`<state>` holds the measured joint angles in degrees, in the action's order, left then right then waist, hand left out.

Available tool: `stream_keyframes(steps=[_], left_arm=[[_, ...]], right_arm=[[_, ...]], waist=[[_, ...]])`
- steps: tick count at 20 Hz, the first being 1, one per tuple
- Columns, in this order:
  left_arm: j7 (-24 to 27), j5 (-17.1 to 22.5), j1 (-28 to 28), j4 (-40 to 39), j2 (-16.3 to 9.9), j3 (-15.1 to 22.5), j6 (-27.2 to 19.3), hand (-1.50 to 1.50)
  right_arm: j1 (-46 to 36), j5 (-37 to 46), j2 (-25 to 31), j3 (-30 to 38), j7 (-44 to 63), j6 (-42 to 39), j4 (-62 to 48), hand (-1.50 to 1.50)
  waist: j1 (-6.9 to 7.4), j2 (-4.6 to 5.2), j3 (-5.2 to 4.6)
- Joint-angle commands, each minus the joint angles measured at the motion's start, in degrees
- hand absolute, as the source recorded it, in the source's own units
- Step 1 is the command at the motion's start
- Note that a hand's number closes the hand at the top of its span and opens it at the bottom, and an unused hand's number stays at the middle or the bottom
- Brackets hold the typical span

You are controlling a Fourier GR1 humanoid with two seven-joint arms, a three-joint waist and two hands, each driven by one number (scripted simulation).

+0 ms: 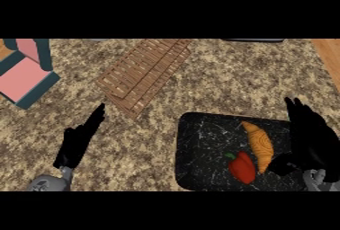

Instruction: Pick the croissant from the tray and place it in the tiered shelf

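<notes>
Right hand [310, 143] hovers spread over the right edge of the black tray [199, 152], thumb close to the near end of the croissant [260, 146] but not yet pinching it. I'd close along the pastry's length, clear of the red pepper [242, 167] touching its left side. Left hand [79, 139] rests spread on the bench [232, 85]; the slatted tiered shelf [143, 74] lies upper centre.

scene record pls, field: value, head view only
tray: black tray, lower right of counter
croissant: croissant on the tray, not held
other item on tray: red pepper, beside the croissant
shelf: wooden tiered shelf, upper centre, nothing on it
left hand: left hand open, over bare counter
right hand: right hand open, at the tray's right edge next to the croissant
task state: pick not yet done
</notes>
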<state>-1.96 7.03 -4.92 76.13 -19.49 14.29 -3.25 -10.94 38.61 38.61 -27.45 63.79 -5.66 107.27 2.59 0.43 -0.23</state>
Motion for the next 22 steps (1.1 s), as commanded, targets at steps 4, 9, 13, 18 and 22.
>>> stream_keyframes(steps=[4,9,13,18,22], left_arm=[[1.4,0.4,3.2,1.9,-0.4,-0.6,1.0,0.0],[2.3,-2.4,2.8,-0.8,2.1,0.8,-1.2,0.0],[0.5,-1.6,0.5,-0.8,1.9,-1.4,-1.3,0.0],[3.5,-2.7,4.8,0.0,2.3,-0.6,-1.6,0.0],[1.7,-1.4,2.0,-0.9,0.5,-2.8,0.7,0.0]], right_arm=[[-8.0,3.3,-14.5,-5.3,16.1,-7.4,-10.0,-1.5],[-9.5,5.3,-18.6,-3.3,15.4,-7.5,-17.6,-1.5],[-9.6,9.5,-22.2,-4.0,17.3,-9.3,-17.2,-1.5],[-10.2,14.4,-22.4,-1.9,14.9,-10.1,-21.7,-1.5],[-6.1,18.4,-23.3,-2.8,12.2,-7.9,-24.0,-1.5]], waist=[[-0.5,-0.4,0.12],[-1.82,-0.3,0.14],[-2.55,-0.51,0.16],[-2.24,-0.47,0.16],[-2.64,-0.36,0.18]])
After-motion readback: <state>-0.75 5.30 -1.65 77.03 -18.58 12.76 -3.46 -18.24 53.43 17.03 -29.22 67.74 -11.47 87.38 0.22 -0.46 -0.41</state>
